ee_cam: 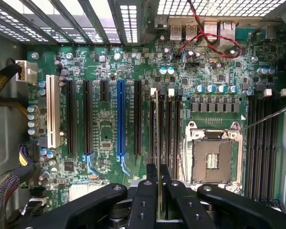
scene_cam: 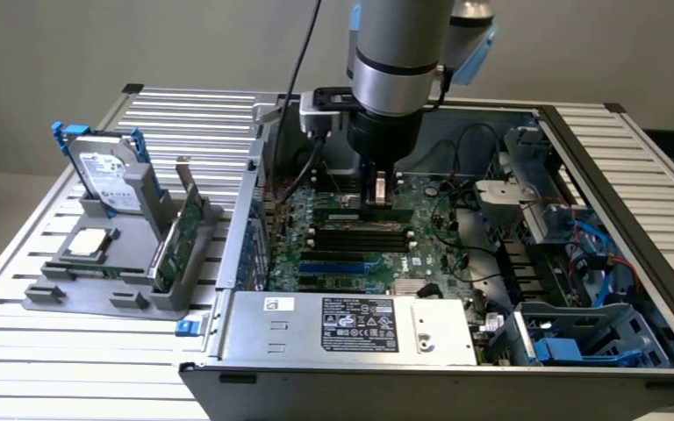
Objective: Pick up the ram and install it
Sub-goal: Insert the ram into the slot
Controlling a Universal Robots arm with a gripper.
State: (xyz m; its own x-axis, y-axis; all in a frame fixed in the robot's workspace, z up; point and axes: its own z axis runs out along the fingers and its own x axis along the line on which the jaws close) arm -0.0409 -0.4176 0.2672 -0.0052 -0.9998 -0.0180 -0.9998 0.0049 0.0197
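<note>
My gripper (scene_cam: 379, 195) reaches down into the open computer case (scene_cam: 455, 364), over the green motherboard (ee_cam: 105, 129). Its two black fingers (ee_cam: 145, 191) stand close together, shut on the ram (ee_cam: 158, 124). In the wrist view the ram shows edge-on as a thin line running along the leftmost of the black memory slots (ee_cam: 168, 129) beside the CPU socket (ee_cam: 212, 155). In the exterior view the ram (scene_cam: 367, 215) is a narrow green strip under the fingers, above the slots. It is not yet seated in the slot.
At the exterior view's left, a grey holder (scene_cam: 91, 294) on the slatted table carries a hard drive with blue rails (scene_cam: 109, 180), a green expansion card (scene_cam: 185, 232) and a CPU chip (scene_cam: 89, 244). The power supply (scene_cam: 349, 320) fills the case's near side. Cables and drive bays (scene_cam: 571, 254) crowd its right.
</note>
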